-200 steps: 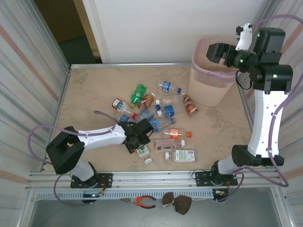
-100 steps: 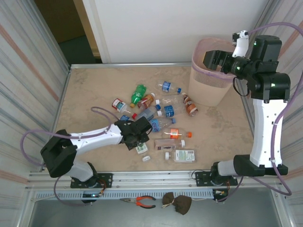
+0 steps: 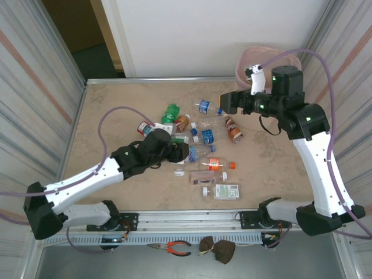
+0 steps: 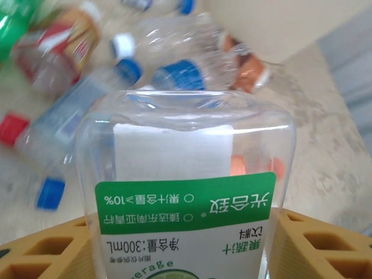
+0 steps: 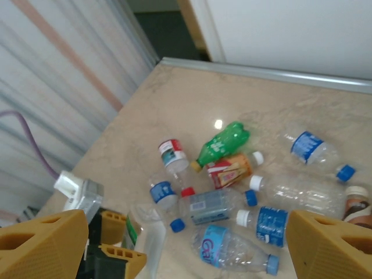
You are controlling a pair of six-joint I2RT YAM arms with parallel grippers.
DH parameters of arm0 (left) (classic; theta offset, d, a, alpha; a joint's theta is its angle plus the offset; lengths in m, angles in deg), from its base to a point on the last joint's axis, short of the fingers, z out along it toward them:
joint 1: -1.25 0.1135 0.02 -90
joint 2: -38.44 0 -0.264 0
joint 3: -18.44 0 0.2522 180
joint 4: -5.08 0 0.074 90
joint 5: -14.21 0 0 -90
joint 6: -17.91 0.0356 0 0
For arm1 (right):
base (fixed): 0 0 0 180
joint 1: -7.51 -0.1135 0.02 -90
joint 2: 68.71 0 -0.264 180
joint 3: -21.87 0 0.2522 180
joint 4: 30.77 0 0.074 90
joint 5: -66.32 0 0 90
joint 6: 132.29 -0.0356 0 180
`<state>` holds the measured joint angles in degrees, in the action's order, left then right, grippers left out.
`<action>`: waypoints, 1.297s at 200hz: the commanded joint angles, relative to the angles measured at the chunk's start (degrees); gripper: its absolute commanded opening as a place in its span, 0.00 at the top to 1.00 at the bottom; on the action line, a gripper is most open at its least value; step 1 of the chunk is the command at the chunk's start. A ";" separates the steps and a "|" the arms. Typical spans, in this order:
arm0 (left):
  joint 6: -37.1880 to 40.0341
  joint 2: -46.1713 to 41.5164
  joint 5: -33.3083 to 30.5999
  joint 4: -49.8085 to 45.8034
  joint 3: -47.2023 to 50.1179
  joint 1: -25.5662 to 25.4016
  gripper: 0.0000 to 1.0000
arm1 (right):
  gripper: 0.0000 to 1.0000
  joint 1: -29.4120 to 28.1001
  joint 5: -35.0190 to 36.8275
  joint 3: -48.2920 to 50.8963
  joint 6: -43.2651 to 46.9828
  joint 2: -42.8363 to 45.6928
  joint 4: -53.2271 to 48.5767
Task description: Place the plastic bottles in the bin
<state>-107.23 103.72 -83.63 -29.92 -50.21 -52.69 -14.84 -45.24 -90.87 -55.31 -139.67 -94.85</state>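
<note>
Left wrist: green-labelled bottle (image 4: 185, 174) in left pincer (image 4: 185, 235)

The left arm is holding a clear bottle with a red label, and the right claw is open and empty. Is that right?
Not quite: the label is green, not red, as the left wrist view shows. The left gripper holds the clear bottle, and the right gripper is open and empty.

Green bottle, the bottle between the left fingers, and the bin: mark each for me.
Green bottle (image 5: 224, 141): right wrist view, middle of its body.
Held bottle (image 4: 186, 197): left wrist view, on its green label band.
Bin (image 3: 239, 64): top view, left part of its rim.
</note>
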 commanded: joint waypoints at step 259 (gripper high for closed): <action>46.81 -3.78 9.46 7.27 -7.45 0.31 0.49 | 0.40 -17.20 -5.84 5.57 -8.52 -8.38 -7.77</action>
<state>-61.35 100.03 -73.84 -25.04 -54.85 -52.71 -31.99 -51.06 -85.71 -63.28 -149.70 -102.22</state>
